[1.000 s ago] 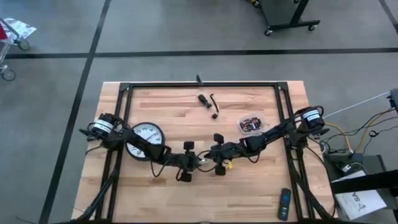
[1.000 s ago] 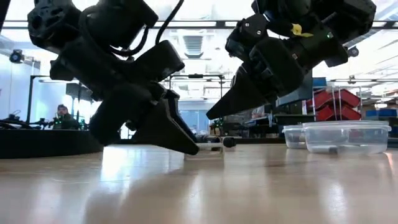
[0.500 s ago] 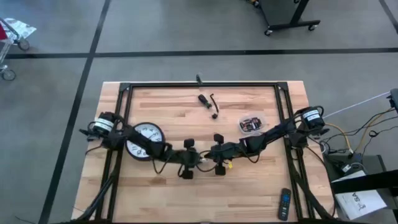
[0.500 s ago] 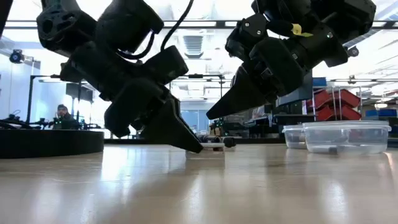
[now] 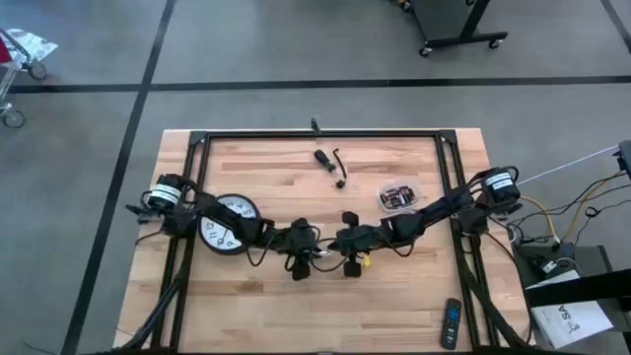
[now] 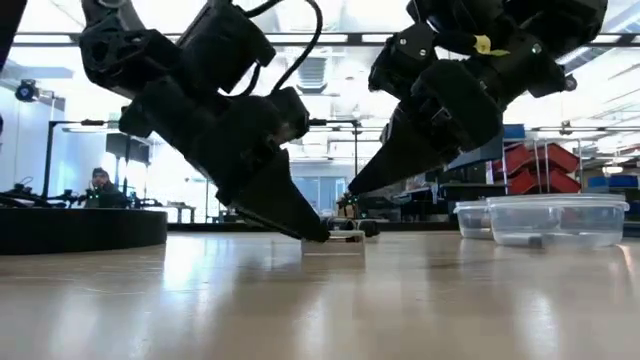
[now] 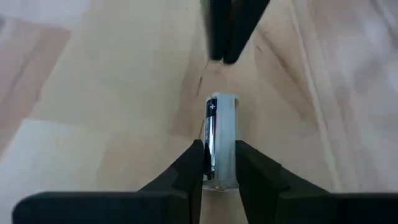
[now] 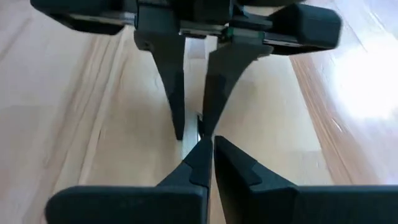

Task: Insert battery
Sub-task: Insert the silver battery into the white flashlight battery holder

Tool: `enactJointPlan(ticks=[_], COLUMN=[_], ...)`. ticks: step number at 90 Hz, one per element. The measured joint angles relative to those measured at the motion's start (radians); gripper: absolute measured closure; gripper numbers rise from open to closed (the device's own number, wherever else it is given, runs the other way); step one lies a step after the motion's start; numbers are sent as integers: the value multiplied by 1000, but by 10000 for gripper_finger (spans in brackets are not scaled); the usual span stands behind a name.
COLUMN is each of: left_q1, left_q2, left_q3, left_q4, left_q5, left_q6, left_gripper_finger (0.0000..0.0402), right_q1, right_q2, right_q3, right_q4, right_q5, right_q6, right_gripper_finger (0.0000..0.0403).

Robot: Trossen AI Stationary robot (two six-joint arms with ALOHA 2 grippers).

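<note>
Left gripper [image 7: 219, 163] clamped around a clear battery holder [image 7: 225, 134] with a black battery [image 7: 211, 127] lying in it, plus mark showing, fingertips pressed to the holder's two sides on the wooden table [image 5: 394, 296]. Right gripper [image 8: 206, 149] pinched closed on nothing, tips hovering just past the holder's far end, facing the left gripper. Beyond the holder, behind the left arm, a round wall clock [image 5: 225, 219]; behind the right arm, a clear plastic tub [image 5: 398, 197] of small parts. Near the table's front right corner, a remote control [image 5: 451, 322].
</note>
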Motion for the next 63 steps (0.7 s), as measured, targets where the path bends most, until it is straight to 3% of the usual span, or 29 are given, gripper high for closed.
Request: enactJointPlan(ticks=[22,36,49,63], left_q1=[70,98,110,120], left_q2=[0,-1,-6,-13], left_q3=[-1,-1,-1,-1], left_q4=[0,4,8,16], left_q5=[79,90,97,98], left_q6=[-155,-163,-156,-144], left_gripper_finger=[313,299,281,258], right_q1=[9,11,11,-7], right_q2=[1,26,26,26], right_q3=[0,0,0,0], right_q4=[-9,-19,-18,-16], right_q5=[-79,-74,-6,27], right_q6=[8,6,-64,-111], right_gripper_finger=[388,337,286,257])
